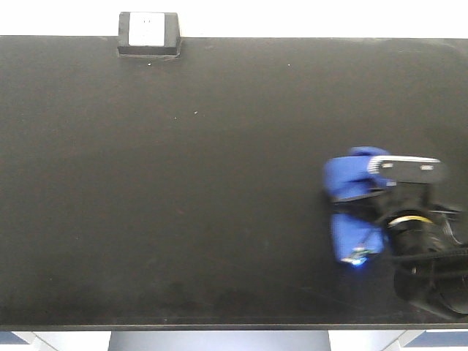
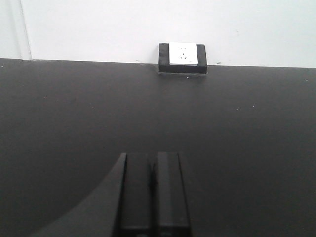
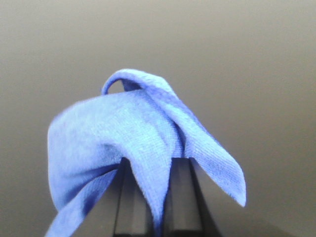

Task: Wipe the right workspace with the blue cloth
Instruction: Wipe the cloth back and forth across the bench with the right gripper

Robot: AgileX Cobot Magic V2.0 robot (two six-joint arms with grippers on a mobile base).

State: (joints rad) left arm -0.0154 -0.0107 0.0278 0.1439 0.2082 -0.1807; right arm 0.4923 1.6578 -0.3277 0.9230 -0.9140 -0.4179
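Right gripper (image 3: 155,197) is clamped on your blue cloth (image 3: 133,133) near the worktop (image 1: 183,183) right edge; left gripper (image 2: 153,192) clenched, idle. Wiping looks barely begun.

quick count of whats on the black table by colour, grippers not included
blue: 1, the blue cloth, pinched in the right gripper
black and white: 1, the socket box at the far edge
total: 2

A wide black table (image 1: 219,183) fills the view, its surface matte and a little dusty. Behind its far edge is a plain white wall (image 2: 98,29), with a black-framed white socket box (image 1: 148,34) against it.
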